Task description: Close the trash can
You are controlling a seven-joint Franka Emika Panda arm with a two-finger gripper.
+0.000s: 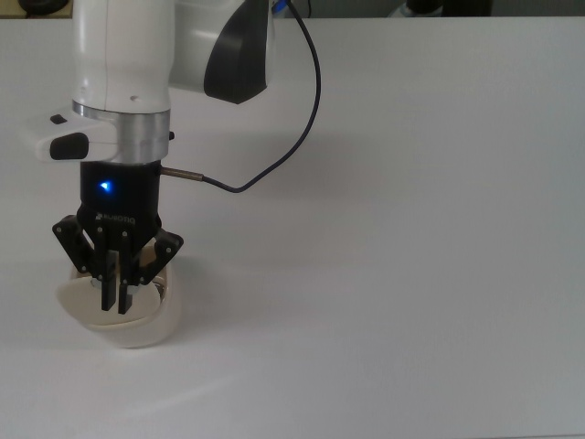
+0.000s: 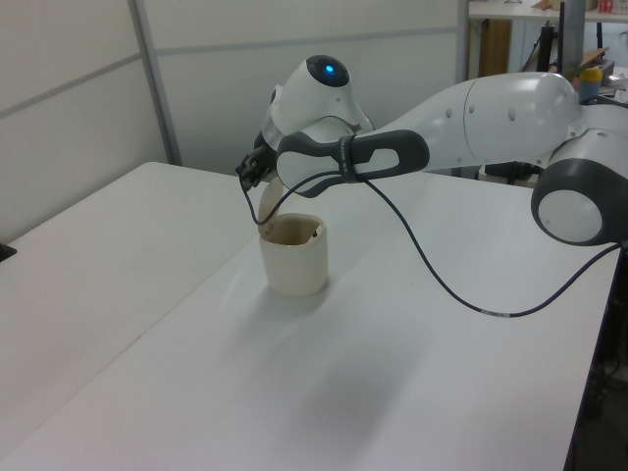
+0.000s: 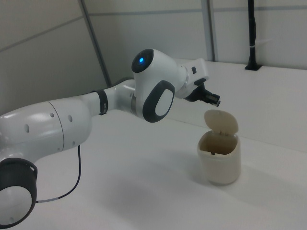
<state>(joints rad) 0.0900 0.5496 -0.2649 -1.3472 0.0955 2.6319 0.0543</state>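
— What carries everything?
— A plain white bench [image 2: 147, 324].
— And what stands on it?
— The cream trash can [image 2: 293, 257], upright with its lid raised, while a dark cable [image 2: 461, 294] hangs from the arm above the surface.
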